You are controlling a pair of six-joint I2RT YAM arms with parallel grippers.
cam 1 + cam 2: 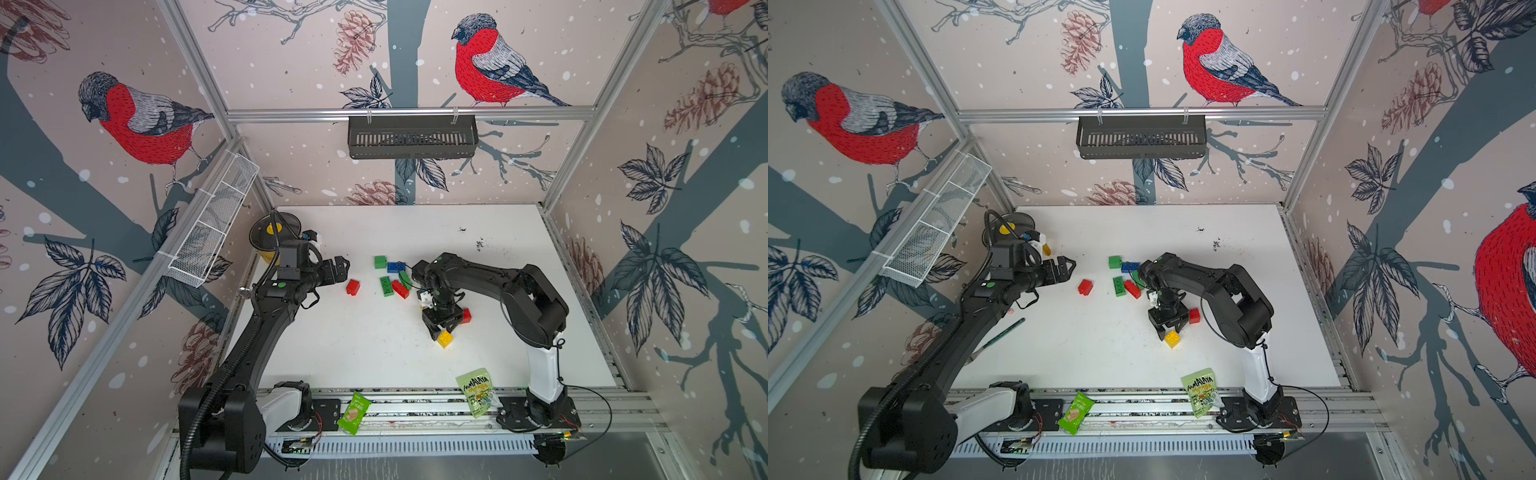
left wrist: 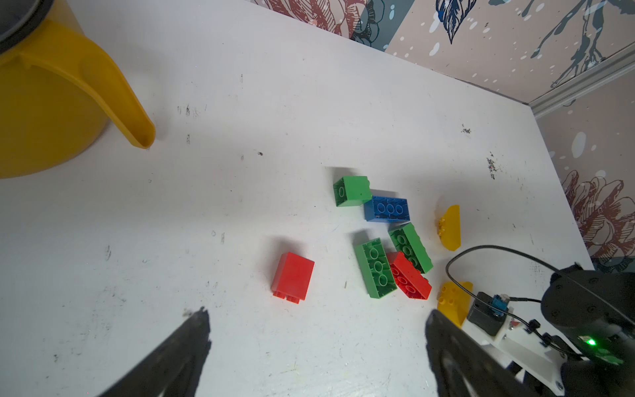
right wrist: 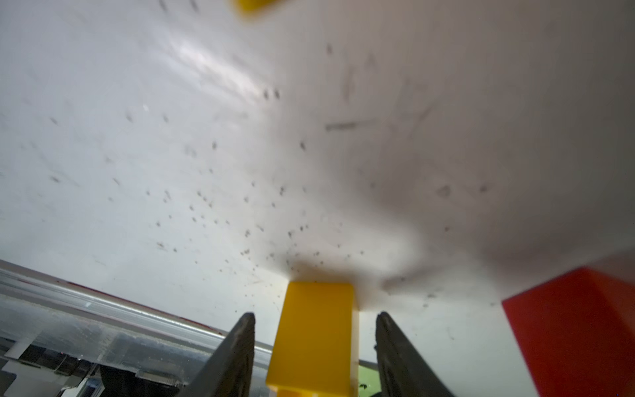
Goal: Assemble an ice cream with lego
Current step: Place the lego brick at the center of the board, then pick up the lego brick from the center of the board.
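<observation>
The lego parts are glossy, hard plastic bricks with round studs and hollow, tubed undersides.

The yellow brick (image 1: pixel 444 338) stands studs up on the scuffed white bench (image 1: pixel 353 357), near the front. The right fingers (image 3: pixel 238 347) point down and straddle it. They are parted, with a gap on each side, and grip nothing. A red brick (image 1: pixel 466 316) lies just beside them.

The left fingers (image 2: pixel 185 350) are spread wide and empty, near a lone red brick (image 1: pixel 353 287) lying on its side.

Between the arms lies a cluster:
- A square green brick (image 2: pixel 351 190) touches a blue brick (image 2: pixel 386 209).
- A flat red brick (image 2: pixel 409 275) rests against a long green brick (image 2: pixel 374 268) and a second long green brick (image 2: pixel 410 247).

A yellow half-round (image 2: pixel 450 227) lies apart from the cluster. The right arm partly hides a second half-round (image 2: pixel 452 297).

A yellow plastic jug (image 2: pixel 51 103) with a black lid stands at the far left corner; its contents cannot be told. A small green packet (image 1: pixel 353 413) and a larger green packet (image 1: pixel 477 392) lie on the front rail.
</observation>
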